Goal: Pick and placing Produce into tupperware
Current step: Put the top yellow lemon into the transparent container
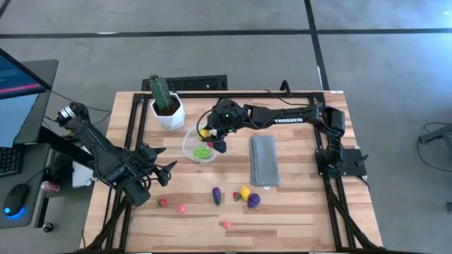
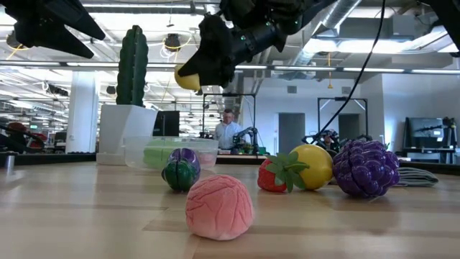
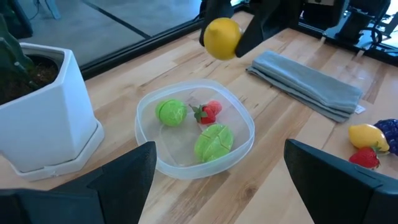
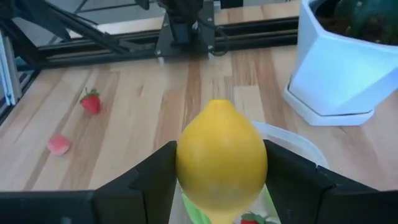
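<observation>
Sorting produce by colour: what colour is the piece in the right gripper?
Yellow, a toy lemon; the right wrist view shows it best.

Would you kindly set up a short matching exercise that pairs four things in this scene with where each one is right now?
Things:
1. yellow lemon
2. two green pieces
3. cactus
4. purple grapes

Places:
A. in the white pot
B. on the bare table, beside another lemon
C. in the right gripper, above the tupperware
D. inside the tupperware

Pairs: 1-C, 2-D, 3-A, 4-B
</observation>
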Controlling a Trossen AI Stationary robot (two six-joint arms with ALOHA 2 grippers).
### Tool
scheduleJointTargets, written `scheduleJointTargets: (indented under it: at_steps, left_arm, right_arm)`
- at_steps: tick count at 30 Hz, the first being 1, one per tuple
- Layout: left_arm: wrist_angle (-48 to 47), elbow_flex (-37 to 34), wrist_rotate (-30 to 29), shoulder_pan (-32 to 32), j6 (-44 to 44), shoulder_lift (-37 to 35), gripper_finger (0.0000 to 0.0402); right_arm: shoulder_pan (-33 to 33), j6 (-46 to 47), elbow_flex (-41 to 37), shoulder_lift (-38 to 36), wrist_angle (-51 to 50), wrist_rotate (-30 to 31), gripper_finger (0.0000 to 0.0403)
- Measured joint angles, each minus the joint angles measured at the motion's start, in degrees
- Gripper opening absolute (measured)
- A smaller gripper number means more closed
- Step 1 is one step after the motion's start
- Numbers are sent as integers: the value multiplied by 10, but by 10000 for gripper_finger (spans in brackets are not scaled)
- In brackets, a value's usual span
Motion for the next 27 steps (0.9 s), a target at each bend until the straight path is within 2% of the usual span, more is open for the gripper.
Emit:
scheduleJointTargets:
  at_steps: [9,15,22,27]
  left_arm:
    - [0,0,-8,0,0,0,343]
    - [3,0,-10,0,0,0,343]
    - [9,0,-6,0,0,0,343]
    - [9,0,-5,0,0,0,343]
  right_arm:
    - [-5,26,-35,1,52,0,240]
    - [-4,65,-31,46,83,2,240]
    - [11,114,-11,110,74,-2,240]
    - [20,114,3,122,70,0,240]
